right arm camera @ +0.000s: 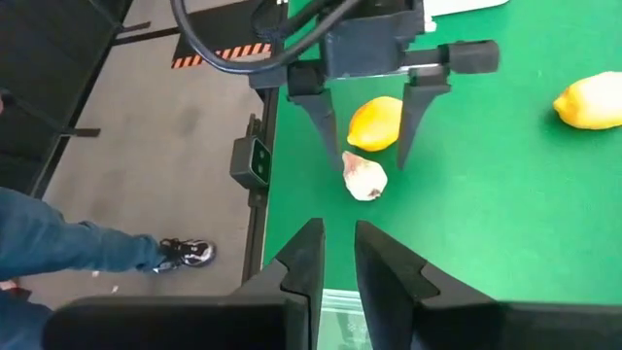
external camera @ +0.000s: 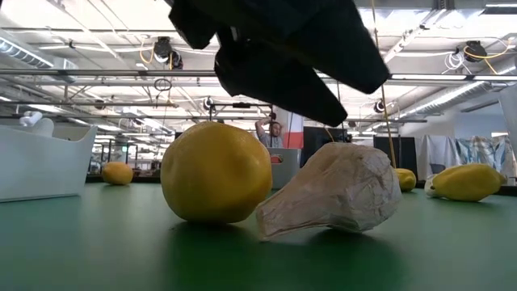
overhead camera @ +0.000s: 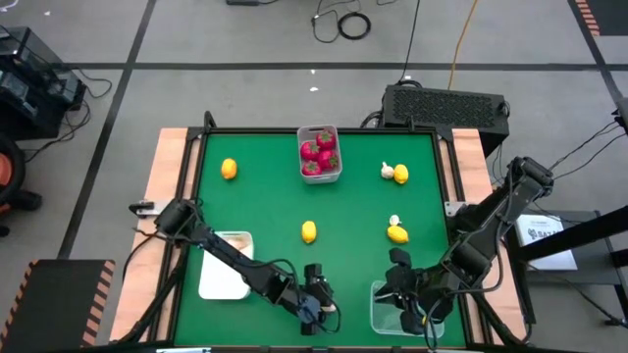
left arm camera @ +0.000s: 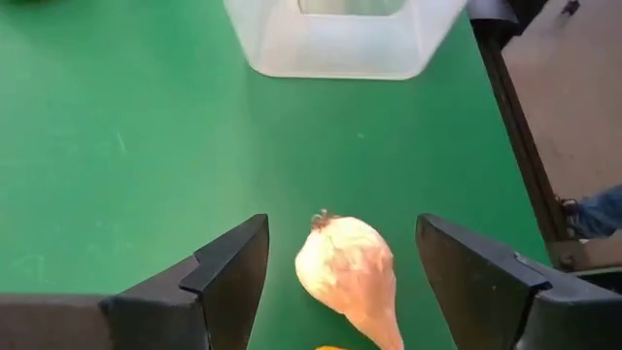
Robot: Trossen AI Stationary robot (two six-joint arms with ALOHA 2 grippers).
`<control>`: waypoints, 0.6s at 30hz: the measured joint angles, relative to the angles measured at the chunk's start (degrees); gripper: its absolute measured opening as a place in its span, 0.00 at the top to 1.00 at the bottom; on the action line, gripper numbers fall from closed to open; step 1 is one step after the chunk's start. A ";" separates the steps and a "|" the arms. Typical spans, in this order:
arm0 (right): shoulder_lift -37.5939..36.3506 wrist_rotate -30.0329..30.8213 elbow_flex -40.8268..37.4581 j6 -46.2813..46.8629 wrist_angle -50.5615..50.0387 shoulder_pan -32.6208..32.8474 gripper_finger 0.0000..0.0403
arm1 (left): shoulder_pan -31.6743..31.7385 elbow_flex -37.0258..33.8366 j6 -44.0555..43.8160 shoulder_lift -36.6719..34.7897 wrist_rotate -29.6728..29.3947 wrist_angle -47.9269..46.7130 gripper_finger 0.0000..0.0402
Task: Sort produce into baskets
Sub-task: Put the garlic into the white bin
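Observation:
My left gripper [left arm camera: 340, 282] is open near the table's front edge, low over a whitish garlic bulb [left arm camera: 347, 275] that lies on the green mat between its two fingers without touching them. A yellow lemon [external camera: 216, 171] lies right beside the bulb [external camera: 335, 196]; both show under that gripper in the right wrist view [right arm camera: 365, 179]. My right gripper [right arm camera: 337, 243] is shut and empty, above the clear tub [overhead camera: 392, 312] at the front right. The deep bin [overhead camera: 320, 154] at the far middle holds several red pieces. The white tray [overhead camera: 224, 267] lies front left.
More lemons lie on the mat at the far left [overhead camera: 229, 169], the middle [overhead camera: 309, 231] and the right [overhead camera: 397, 234], [overhead camera: 400, 175], two with garlic bulbs [overhead camera: 387, 169], [overhead camera: 395, 221] beside them. A person's leg and shoe [right arm camera: 180, 253] show beyond the table's edge.

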 joint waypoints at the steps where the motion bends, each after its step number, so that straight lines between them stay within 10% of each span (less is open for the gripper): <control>1: 0.00 0.00 0.00 0.00 0.02 -0.01 0.87 | -0.08 0.00 0.17 0.00 0.00 -0.19 0.33; 18: 0.00 0.09 0.00 0.23 0.08 -0.47 0.87 | 0.16 18.96 10.49 6.93 2.93 -21.94 0.33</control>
